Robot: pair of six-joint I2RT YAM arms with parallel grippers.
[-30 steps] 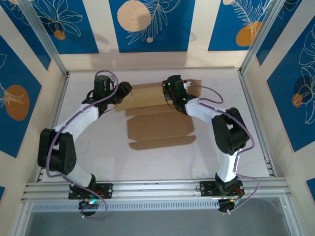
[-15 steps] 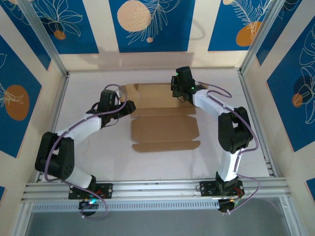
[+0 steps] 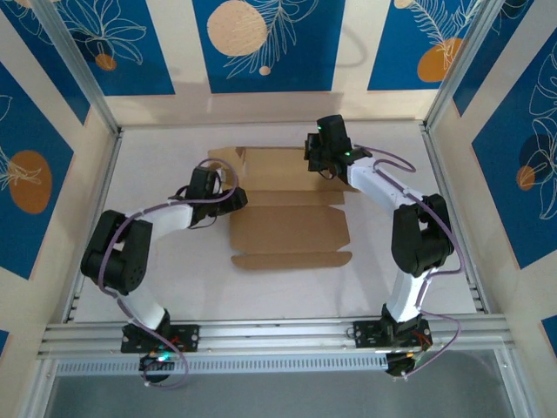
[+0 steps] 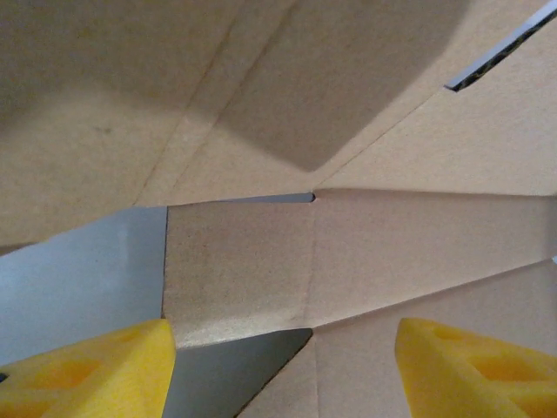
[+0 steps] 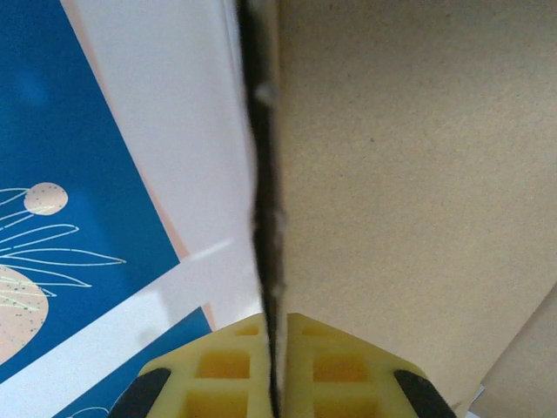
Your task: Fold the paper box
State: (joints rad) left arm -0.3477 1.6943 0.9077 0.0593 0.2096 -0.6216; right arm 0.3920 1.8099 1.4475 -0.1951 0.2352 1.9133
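Box [image 3: 291, 228] was matt brown cardboard, finely grained, rough at its cut edge; fingers [image 5: 231, 370] were smooth yellow plastic; table [image 3: 287, 292] was matt white; rail [image 3: 278, 331] was ribbed bare metal.

Bright, even light falls from above in the top view, without glare. Soft, faint shadows lie beside the arms on the pale worktop [image 3: 287, 296], and the picture is sharp throughout. At the left wrist the paper box [image 4: 383, 235] sits very close and soft, with a broad shadow darkening part of it. The yellow fingertips [image 4: 96, 370] of the left claw [image 4: 287, 374] are fairly sharp. At the right wrist the cardboard looks grainy, and its dark edge is out of focus.
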